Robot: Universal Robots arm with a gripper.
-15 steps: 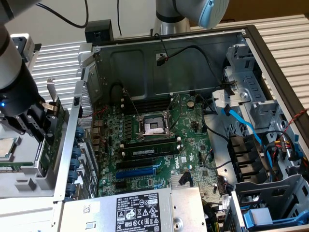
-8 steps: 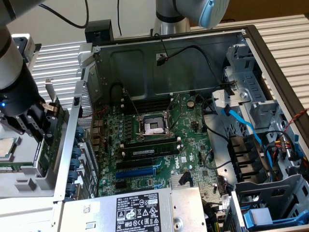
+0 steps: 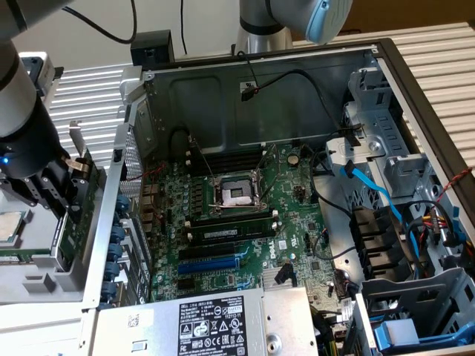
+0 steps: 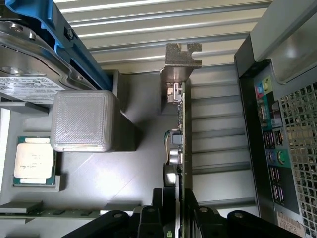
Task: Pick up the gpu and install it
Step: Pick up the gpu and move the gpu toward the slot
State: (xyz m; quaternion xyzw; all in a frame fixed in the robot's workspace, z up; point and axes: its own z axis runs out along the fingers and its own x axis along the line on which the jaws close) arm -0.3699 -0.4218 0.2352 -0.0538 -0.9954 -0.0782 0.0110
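Gpu [image 4: 180, 141] edge-on: thin green card, silver bracket [image 4: 182, 62] at end; end effector [image 4: 174, 203] clamped on it.

The gripper [image 4: 174, 210] clamps the gpu [image 4: 181, 124] edge-on, its bracket [image 4: 179, 62] at the far end; a cpu [image 4: 33, 161] lies beside a grey block [image 4: 81, 121].

Bright, even light — glare streaks the slatted tabletop [image 4: 148, 29].

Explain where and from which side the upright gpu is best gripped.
Pinch the gpu by its flat faces near its upper edge, clear of the silver bracket, coming from above: it stands on edge in the grey holder, where the tool straddles it.
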